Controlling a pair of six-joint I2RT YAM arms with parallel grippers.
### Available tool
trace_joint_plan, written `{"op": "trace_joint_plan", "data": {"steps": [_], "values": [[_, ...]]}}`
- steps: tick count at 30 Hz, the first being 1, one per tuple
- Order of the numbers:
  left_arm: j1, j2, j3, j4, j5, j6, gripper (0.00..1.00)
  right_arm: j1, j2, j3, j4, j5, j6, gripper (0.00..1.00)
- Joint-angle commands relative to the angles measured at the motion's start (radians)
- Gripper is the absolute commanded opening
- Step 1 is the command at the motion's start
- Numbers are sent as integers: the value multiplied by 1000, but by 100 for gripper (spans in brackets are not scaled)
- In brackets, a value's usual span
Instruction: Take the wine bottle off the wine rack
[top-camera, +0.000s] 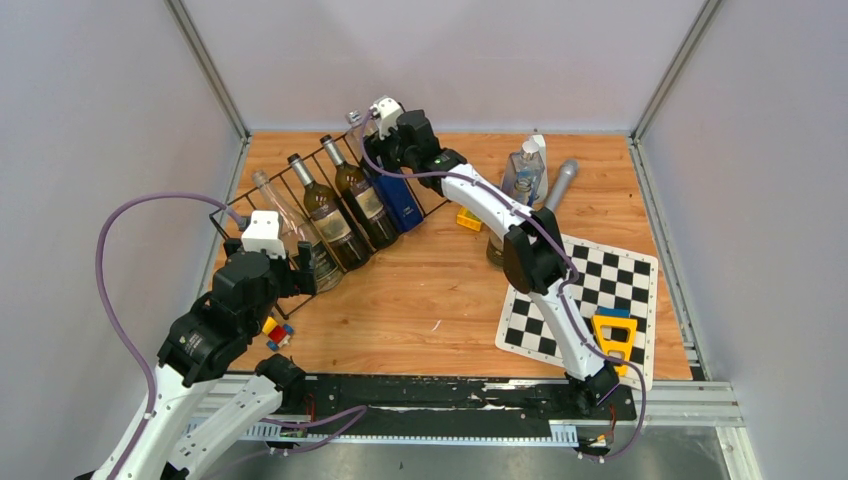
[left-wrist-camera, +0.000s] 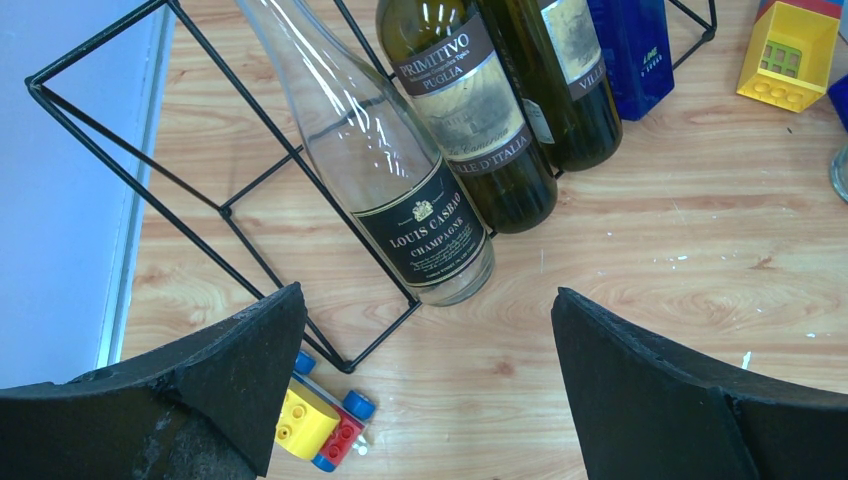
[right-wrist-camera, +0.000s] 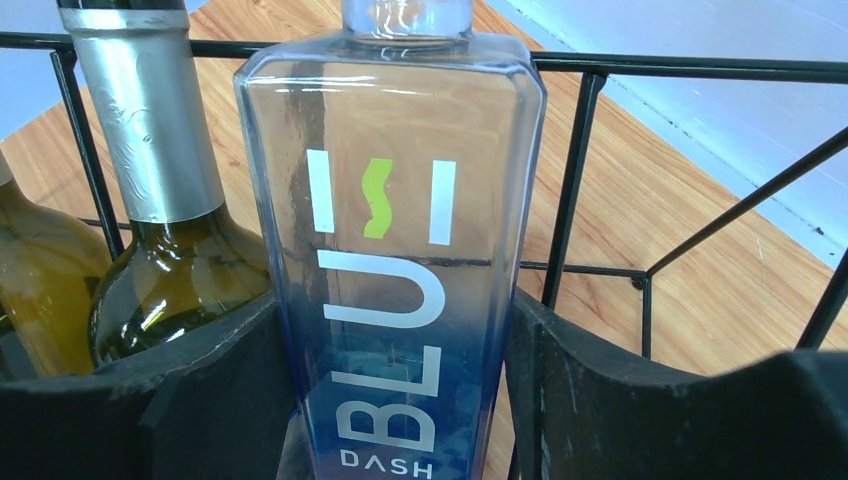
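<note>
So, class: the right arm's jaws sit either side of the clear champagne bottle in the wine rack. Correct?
No. The right arm's jaws sit either side of the blue BLU DASH bottle in the wine rack; the right wrist view shows it. The clear champagne bottle lies near the left arm.

The black wire wine rack (left-wrist-camera: 226, 210) sits diagonally near the table's far-left corner. A blue square wine bottle (right-wrist-camera: 390, 250) lies in it.
</note>
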Motion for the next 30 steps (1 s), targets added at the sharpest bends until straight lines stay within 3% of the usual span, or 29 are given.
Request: {"op": "trace_joint_plan", "data": {"steps": [1, 12, 27, 30], "values": [[4, -5, -5, 42, 2, 16, 100, 3, 19, 60, 70, -26, 14, 59], [4, -10, -6, 43, -5, 15, 100, 12, -95, -35, 108, -5, -29, 26], [4, -11, -7, 42, -6, 15, 100, 25, -199, -84, 114, 62, -62, 1], [4, -11, -7, 42, -6, 15, 100, 26, -223, -104, 115, 100, -57, 0]]}}
